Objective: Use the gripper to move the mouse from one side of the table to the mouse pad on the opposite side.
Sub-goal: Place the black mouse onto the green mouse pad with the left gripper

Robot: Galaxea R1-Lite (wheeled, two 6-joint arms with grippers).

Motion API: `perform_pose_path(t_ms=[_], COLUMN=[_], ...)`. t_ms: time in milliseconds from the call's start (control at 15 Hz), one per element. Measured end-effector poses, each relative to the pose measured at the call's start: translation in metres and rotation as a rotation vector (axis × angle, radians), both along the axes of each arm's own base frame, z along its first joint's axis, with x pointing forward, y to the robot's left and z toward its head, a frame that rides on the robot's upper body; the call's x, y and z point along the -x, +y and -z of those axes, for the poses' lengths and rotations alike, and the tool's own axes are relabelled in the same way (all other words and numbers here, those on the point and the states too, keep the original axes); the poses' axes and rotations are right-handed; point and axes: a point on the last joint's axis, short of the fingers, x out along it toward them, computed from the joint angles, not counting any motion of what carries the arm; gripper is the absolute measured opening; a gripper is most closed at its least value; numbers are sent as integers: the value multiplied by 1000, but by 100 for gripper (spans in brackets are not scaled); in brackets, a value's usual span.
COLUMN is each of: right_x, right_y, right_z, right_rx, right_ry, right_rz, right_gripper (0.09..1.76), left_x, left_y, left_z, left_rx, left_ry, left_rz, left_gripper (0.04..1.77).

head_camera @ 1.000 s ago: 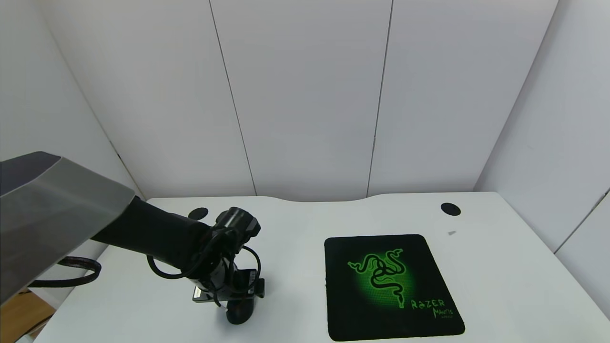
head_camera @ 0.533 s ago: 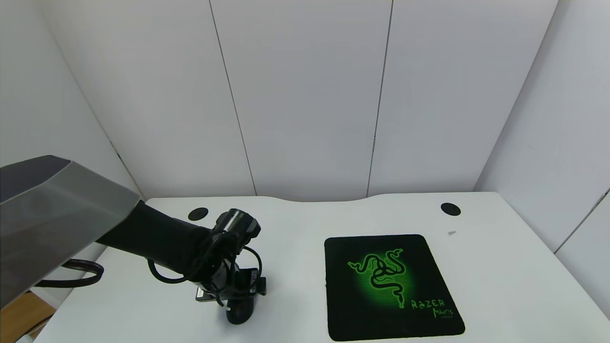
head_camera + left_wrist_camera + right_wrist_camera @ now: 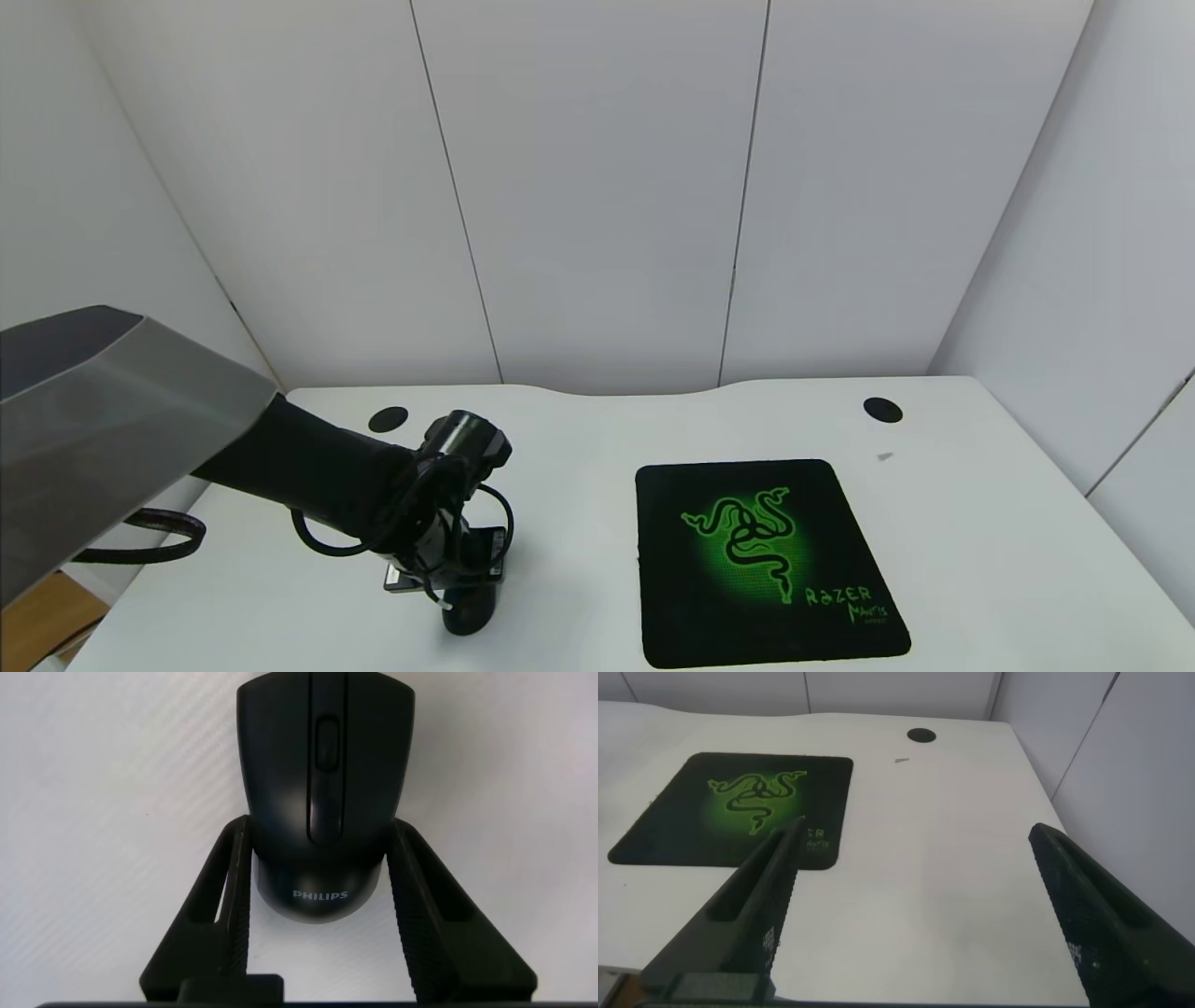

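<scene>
The black mouse point(image 3: 465, 616) lies on the white table point(image 3: 579, 448) at the front left. My left gripper point(image 3: 456, 590) reaches down over it. In the left wrist view the mouse point(image 3: 322, 775) with its white PHILIPS lettering sits between the two black fingers point(image 3: 234, 887), and both press against its sides, so the left gripper point(image 3: 320, 831) is shut on it while it rests on the table. The black mouse pad point(image 3: 766, 560) with the green snake logo lies to the right. My right gripper point(image 3: 917, 831) is open and empty, above bare table beside the mouse pad point(image 3: 738, 807).
Two round black grommets sit near the table's back edge, one at the left point(image 3: 387, 419) and one at the right point(image 3: 882, 409). White wall panels close off the back and the right side. The left arm's grey shell point(image 3: 103, 420) fills the left.
The left gripper's fingers have drawn in a little around the mouse. The arm has shifted very slightly. The mouse and the pad have not moved.
</scene>
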Motion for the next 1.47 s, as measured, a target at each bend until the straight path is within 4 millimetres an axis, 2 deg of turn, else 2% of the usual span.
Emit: perform_pose_path(t_ms=[600, 1067, 1267, 1467], right_x=[0, 0, 0, 0], right_y=[0, 0, 0, 0], right_z=[0, 0, 0, 0], right_rx=[0, 0, 0, 0], right_ry=[0, 0, 0, 0], right_rz=[0, 0, 0, 0], right_gripper=[171, 171, 171, 171], left_x=[1, 7, 12, 17], left_y=[-1, -1, -17, -43], left_z=[-3, -42, -55, -66], left_rx=[2, 24, 43, 89], left_ry=[-6, 55, 68, 32], left_rz=[0, -81, -92, -85], left_gripper=[90, 90, 90, 90])
